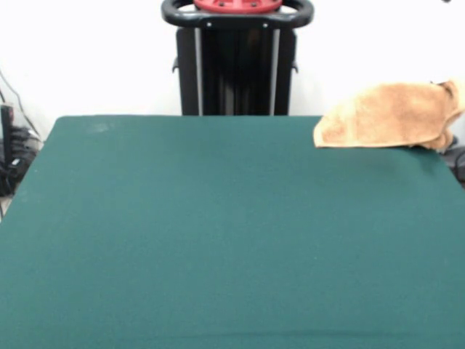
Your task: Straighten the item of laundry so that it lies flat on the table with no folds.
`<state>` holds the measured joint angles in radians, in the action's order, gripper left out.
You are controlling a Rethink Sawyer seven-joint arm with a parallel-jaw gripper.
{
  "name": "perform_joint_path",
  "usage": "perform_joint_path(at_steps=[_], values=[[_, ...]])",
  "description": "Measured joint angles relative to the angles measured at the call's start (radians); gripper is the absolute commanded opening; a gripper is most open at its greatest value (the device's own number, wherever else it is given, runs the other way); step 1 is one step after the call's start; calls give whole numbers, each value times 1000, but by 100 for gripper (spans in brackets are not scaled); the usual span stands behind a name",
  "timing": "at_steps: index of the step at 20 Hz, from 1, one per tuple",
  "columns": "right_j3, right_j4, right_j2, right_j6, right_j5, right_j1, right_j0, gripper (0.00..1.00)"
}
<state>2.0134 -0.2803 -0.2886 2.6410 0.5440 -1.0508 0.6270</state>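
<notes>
The light orange-tan towel (pixel 391 116) lies bunched at the far right corner of the dark green table (pixel 218 233), in the front view. It looks folded over on itself, with a raised hump, and its right end hangs at or past the table's edge. No label shows. The gripper is out of view; only the robot's pedestal shows.
The black pedestal (pixel 236 65) with a red and black base ring stands behind the table's far edge, centre. Dark cables lie off the table's left side (pixel 11 156). A white wall is behind.
</notes>
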Motion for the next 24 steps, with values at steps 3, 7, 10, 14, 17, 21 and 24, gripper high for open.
perform_joint_path(at_steps=[3,7,10,14,17,21,24], values=[[-2,18,8,0,-19,24,-2,100],[-3,41,16,0,-53,69,-8,100],[-4,60,33,0,-86,102,-25,100],[-4,83,57,0,-128,136,-55,100],[-4,126,66,0,-173,169,-84,100],[-4,155,66,0,-215,200,-95,100],[-4,166,71,0,-242,217,-95,100]])
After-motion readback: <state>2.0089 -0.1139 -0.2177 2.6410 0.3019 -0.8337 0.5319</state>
